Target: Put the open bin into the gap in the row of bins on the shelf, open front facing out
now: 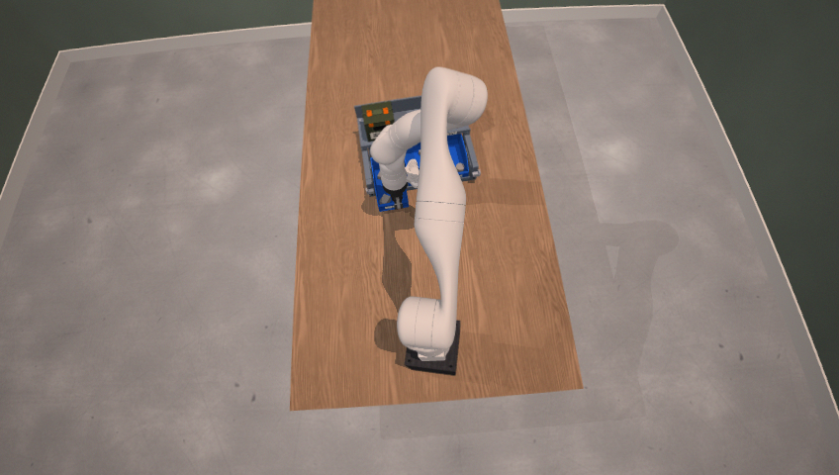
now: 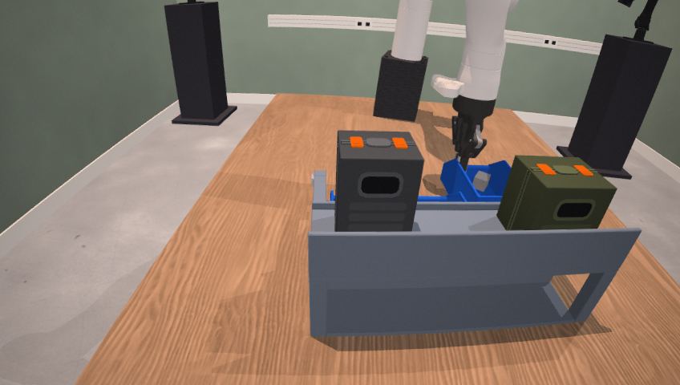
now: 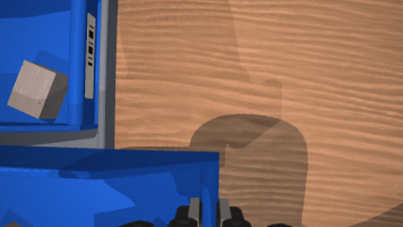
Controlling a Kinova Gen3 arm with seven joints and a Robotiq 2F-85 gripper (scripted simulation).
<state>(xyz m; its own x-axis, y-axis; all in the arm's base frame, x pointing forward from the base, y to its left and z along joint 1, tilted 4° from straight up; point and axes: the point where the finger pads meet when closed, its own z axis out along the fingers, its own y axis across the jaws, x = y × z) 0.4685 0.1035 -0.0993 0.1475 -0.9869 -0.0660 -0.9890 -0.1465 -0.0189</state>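
So the biggest thing here is the wooden table [image 1: 347, 294] [image 2: 214, 262] [image 3: 341, 71], then the white arm [image 1: 440, 200] [image 2: 479, 62] reaching over to the grey shelf [image 1: 366, 167] [image 2: 472, 257] [image 3: 108, 71]. The task's blue bin [image 1: 379, 203] [image 2: 498, 174] [image 3: 142, 194] is at the shelf's front, its front end sticking out past the edge. The gripper [image 1: 398, 203] [image 2: 463, 167] [image 3: 208, 208] is clamped on that end, the bin's front wall pinched between its fingertips.

Exterior shows a tall dark case [image 2: 379, 190] up top; I can't make it out from above, where the arm's in the way. Only the wrist cam gets the neighbouring bin's label [image 3: 90, 57] up close.
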